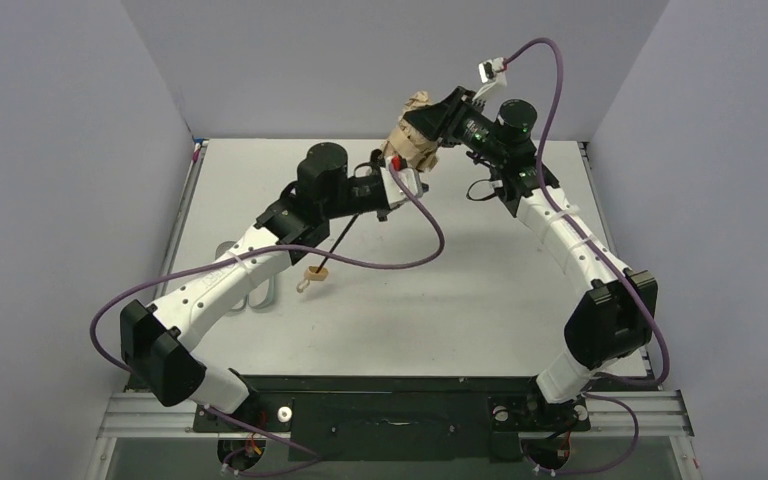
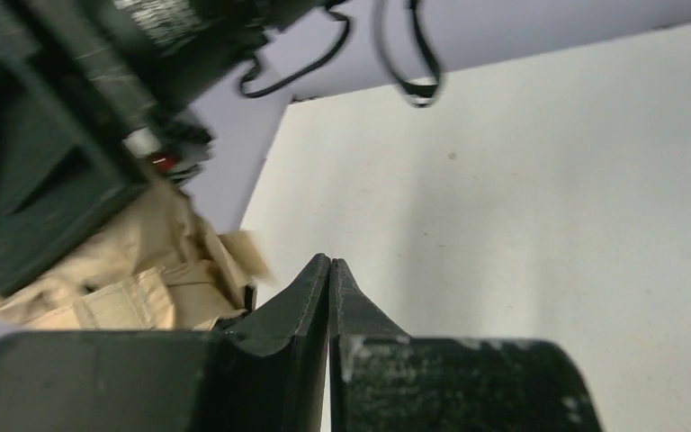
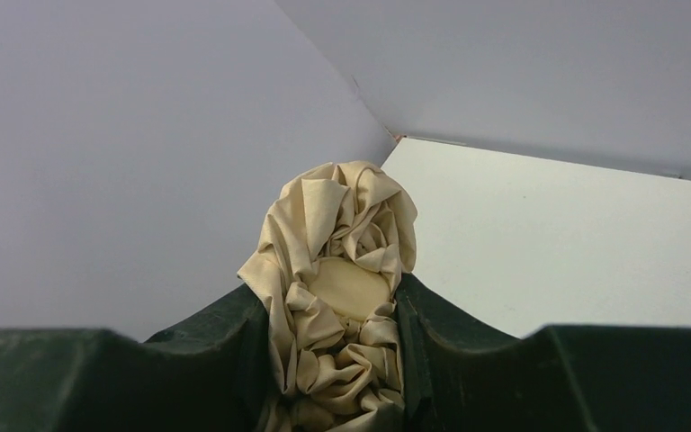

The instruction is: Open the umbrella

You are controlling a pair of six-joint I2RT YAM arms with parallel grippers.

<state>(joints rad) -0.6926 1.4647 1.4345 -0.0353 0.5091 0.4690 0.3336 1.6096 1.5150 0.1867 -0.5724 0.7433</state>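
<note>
The umbrella's tan canopy (image 1: 412,138) is bunched and folded, held up in the air at the back of the table. My right gripper (image 1: 426,122) is shut on it; in the right wrist view the crumpled fabric (image 3: 337,225) fills the gap between the fingers of that gripper (image 3: 328,286). The thin black shaft (image 1: 340,238) slants down to the small tan handle (image 1: 318,270) and strap (image 1: 304,286) near the table. My left gripper (image 1: 410,174) sits just below the canopy, its jaws shut (image 2: 330,261), with nothing seen between the tips. The canopy (image 2: 135,279) lies beside its left finger.
A pale soft sleeve (image 1: 260,296) lies on the white table (image 1: 480,300), partly under my left arm. Grey walls (image 1: 60,150) enclose the table on three sides. Purple cables (image 1: 430,240) hang from both arms.
</note>
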